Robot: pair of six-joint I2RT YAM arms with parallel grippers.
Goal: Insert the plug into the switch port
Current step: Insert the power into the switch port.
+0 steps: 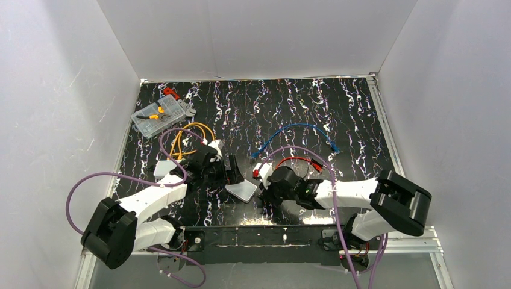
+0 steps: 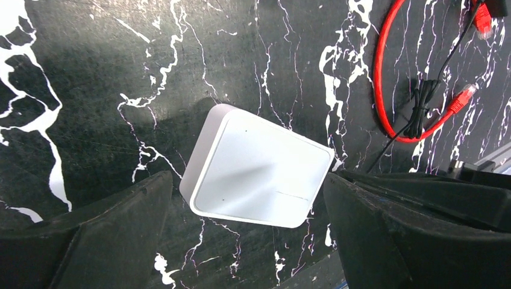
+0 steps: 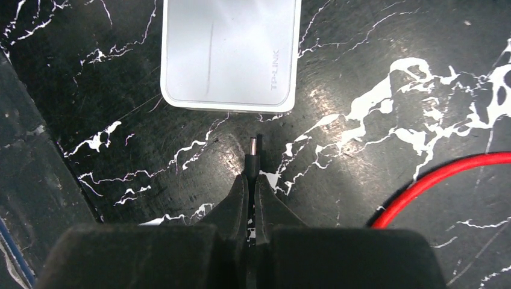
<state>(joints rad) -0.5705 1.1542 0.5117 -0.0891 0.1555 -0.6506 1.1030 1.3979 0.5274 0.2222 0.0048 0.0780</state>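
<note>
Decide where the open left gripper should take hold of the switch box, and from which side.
Probably from above, pinching the two side walls beside the plug-facing edge: the switch box lies flat under the left gripper, and the plug needs that edge free.

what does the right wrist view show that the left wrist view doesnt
Right wrist only: the plug pinched in the shut right gripper, tip aimed at the box edge, not yet touching, and the box's lettering. Left wrist only: the open left gripper with a finger each side of the box, and the connectors on the red cable. Both: the box, the red cable, the black marbled table.
</note>
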